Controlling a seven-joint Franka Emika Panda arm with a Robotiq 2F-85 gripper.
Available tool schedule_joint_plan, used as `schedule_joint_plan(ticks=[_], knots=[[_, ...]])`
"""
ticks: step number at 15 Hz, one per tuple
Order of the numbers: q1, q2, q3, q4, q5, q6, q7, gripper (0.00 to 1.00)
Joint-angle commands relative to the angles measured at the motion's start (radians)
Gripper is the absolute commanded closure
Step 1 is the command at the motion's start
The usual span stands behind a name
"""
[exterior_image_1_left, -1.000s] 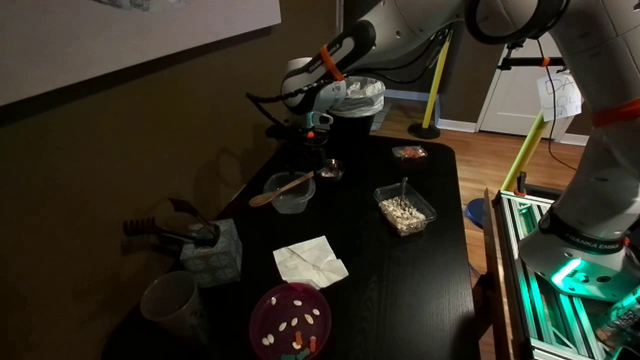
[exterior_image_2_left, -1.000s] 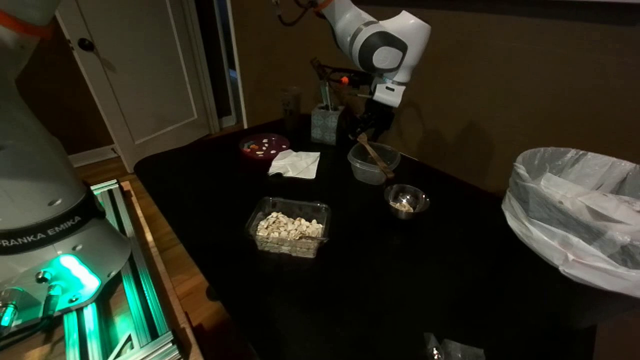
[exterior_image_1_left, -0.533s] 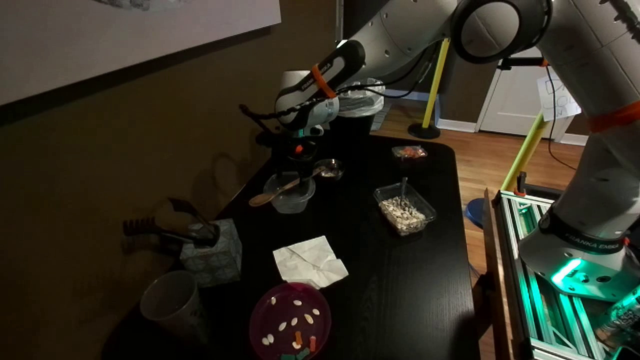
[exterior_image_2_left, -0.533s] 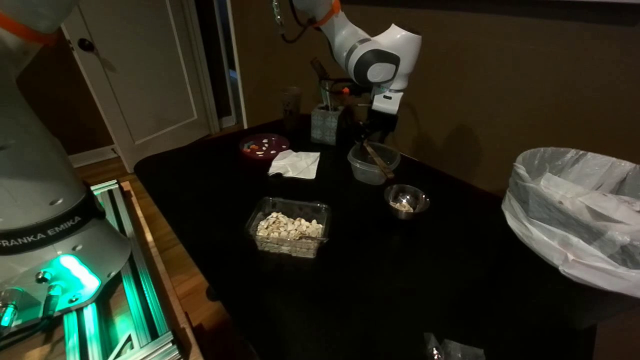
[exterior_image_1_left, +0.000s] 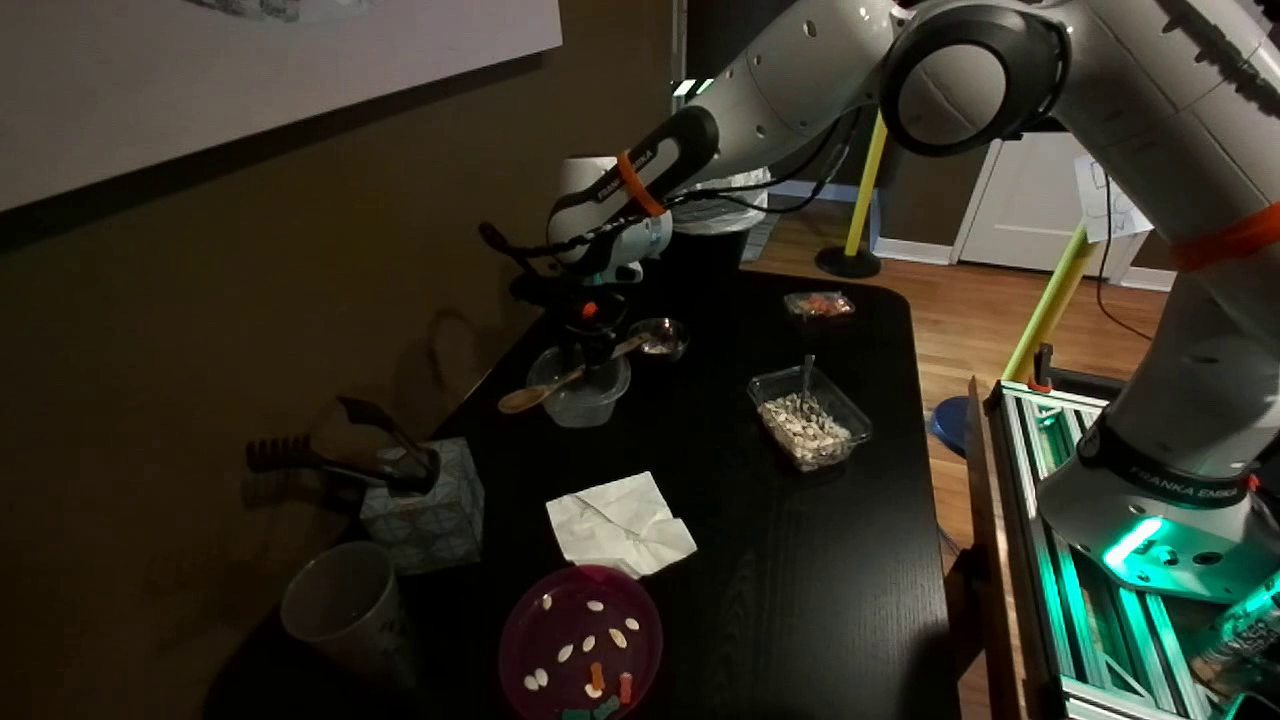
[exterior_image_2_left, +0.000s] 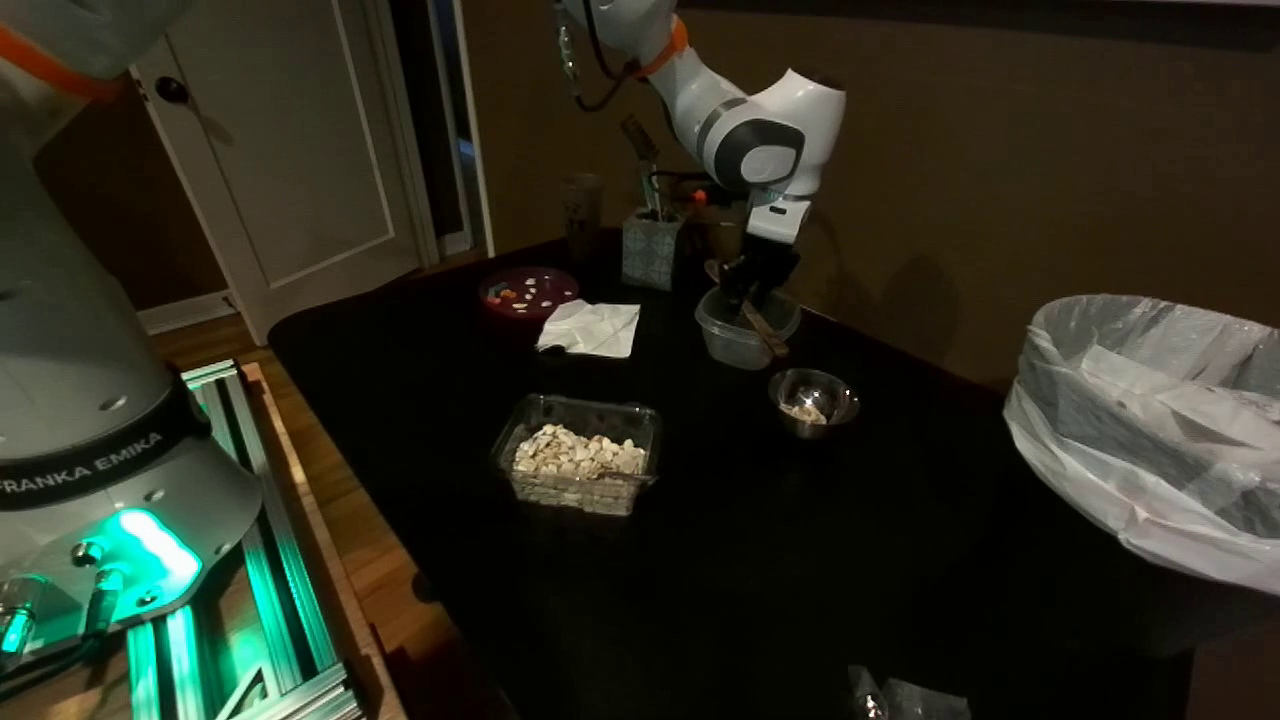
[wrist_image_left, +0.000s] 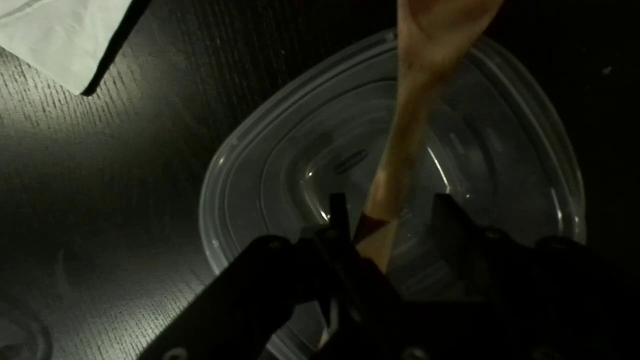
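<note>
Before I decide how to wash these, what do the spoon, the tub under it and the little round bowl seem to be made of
The spoon is likely wood, smooth, with a warm brown tone. The tub is probably plastic, glossy and clear, with moulded ridges. The bowl is perhaps polished steel, from its bright highlights, though glass is possible.

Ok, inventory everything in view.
Table: one, black, beside wall
Tub: one, clear, on table
Wooden spoon: one, brown, across tub
Bowl: one, silvery, beside tub
Food box: one, clear, on table
Plate: one, purple, on table
Paper: one, white, beside plate
Utensil box: one, grey, near wall
Cup: one, translucent, beside utensil box
Packet: one, clear, on table
Bin: one, black, beside table
Posts: two, yellow, on floor
Picture: one, pale, on wall
Doors: two, white, background
Arm: one, white, over table
Fingers: two, black, near spoon
</note>
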Motion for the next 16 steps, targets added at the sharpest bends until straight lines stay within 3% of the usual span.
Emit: schedule_joint_plan(ticks=[1, 3, 4, 5, 8, 12, 14, 16], knots=[[0.012, 0.046, -0.014, 0.053, -0.014, 0.004, 0.048, 0.83], [0.013, 0.048, -0.018, 0.059, -0.017, 0.007, 0.057, 0.98], [0.012, 0.027, -0.016, 0.043, -0.015, 0.016, 0.051, 1.0], [0.011, 0.002, -0.013, 0.024, -0.017, 0.022, 0.034, 0.95], [0.021, -0.09, -0.045, -0.046, -0.05, 0.053, 0.023, 0.95], [-0.036, -0.146, -0.061, -0.077, -0.083, 0.033, -0.065, 0.95], [-0.048, -0.149, -0.095, -0.096, -0.049, 0.048, 0.037, 0.95], [-0.088, -0.141, -0.084, -0.116, -0.001, 0.059, 0.06, 0.95]])
